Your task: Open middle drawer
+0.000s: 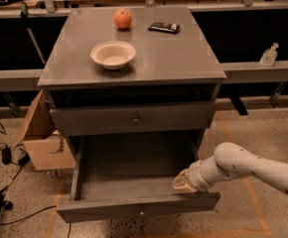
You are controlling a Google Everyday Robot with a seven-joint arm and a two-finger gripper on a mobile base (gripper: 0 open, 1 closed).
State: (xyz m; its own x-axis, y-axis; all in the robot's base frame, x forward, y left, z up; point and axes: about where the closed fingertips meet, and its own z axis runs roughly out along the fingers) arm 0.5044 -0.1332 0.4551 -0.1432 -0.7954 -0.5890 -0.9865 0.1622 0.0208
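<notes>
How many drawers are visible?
2: closed drawer under the tabletop; open drawer below it, pincer inside its front right corner. Another may hide beneath.

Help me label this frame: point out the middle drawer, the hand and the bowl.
middle drawer [134,186]: camera view, its bare floor.
hand [182,184]: camera view, its tip, at the drawer's front right corner.
bowl [113,59]: camera view, its bare inside.
</notes>
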